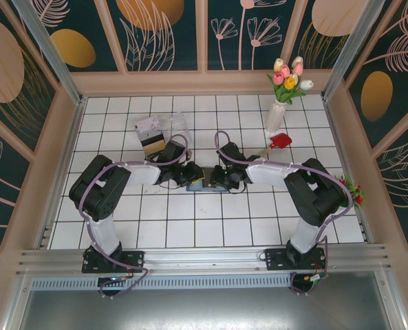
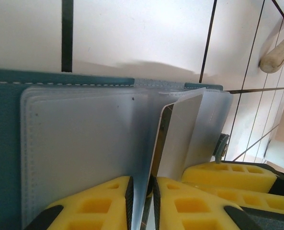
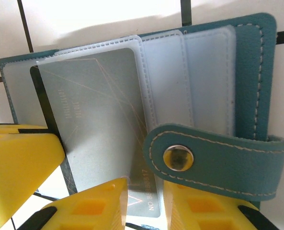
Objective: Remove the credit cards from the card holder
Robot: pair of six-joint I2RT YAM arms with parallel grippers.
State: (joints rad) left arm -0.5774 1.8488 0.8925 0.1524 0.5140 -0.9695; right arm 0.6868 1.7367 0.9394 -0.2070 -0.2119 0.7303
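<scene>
The teal card holder (image 1: 198, 188) lies open on the white tiles mid-table, with both grippers meeting over it. My left gripper (image 2: 142, 201) is closing on one of its clear sleeves (image 2: 84, 143), and a card's dark edge runs into the same gap. A white-faced card (image 2: 180, 134) stands tilted just right of that. In the right wrist view a grey credit card (image 3: 98, 110) sticks partly out of a sleeve of the card holder (image 3: 249, 72). My right gripper (image 3: 145, 206) hovers with its jaws slightly apart over that card's lower end. The snap strap (image 3: 218, 153) lies just beyond its right finger.
A clear plastic box (image 1: 159, 134) with cards in it stands behind the left arm. A white vase of tulips (image 1: 276, 113) and a red object (image 1: 281, 141) are at the back right. Red flowers (image 1: 355, 189) sit at the right wall. Wooden walls ring the tiles.
</scene>
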